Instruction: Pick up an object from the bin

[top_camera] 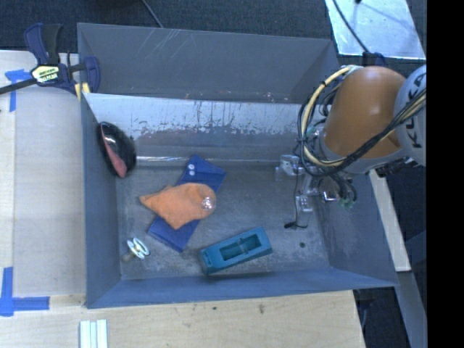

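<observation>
The gripper (301,220) hangs at the bin's (217,71) right side. 1 blue box (235,250) lies left and nearer, lengthwise left-right. How open the gripper is, I cannot tell.

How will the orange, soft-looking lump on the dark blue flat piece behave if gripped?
The orange lump looks limp and draped, so it would probably sag. Its tapered edge suggests cloth, likely light. It overlaps the dark blue flat piece, which might shift too.
</observation>
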